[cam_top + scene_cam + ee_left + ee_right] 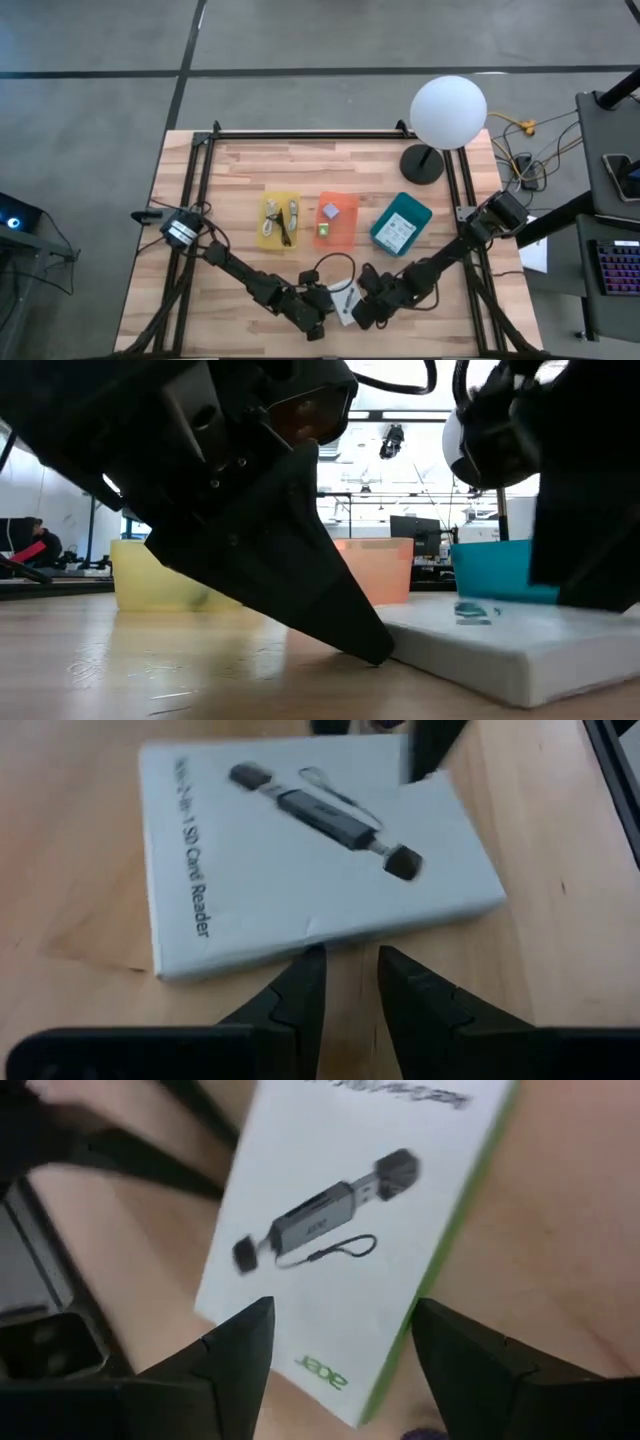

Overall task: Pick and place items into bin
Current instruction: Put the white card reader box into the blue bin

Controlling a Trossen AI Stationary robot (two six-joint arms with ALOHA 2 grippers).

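Note:
A flat white box printed "SD Card Reader" point(300, 850) lies flat on the table near its near edge point(346, 300), and both grippers meet at it. My left gripper point(350, 970) is open only by a narrow gap, with its tips down at one long side of the box point(375, 652). My right gripper point(345, 1325) is about half open. Its fingers stand on either side of the box's logo end point(330, 1370). Thin cables lie in the yellow bin point(279, 220), and small cubes in the orange bin point(337, 220). My left gripper comes slanting down from above, and its fingertips point(310, 960) meet the box's long side edge point(300, 942) at table level. It pinches nothing; the box lies flat on the wood. My right gripper straddles the box's end; whether its fingers touch it, I cannot tell.
Three bins stand in a row mid-table: yellow, orange and a teal bin point(400, 225) holding a white card. The white globe lamp point(448, 112) stands at the far right corner. Black frame rails point(195, 190) run along the table's left and right sides. A black cable point(335, 268) attached to my left gripper loops by the box.

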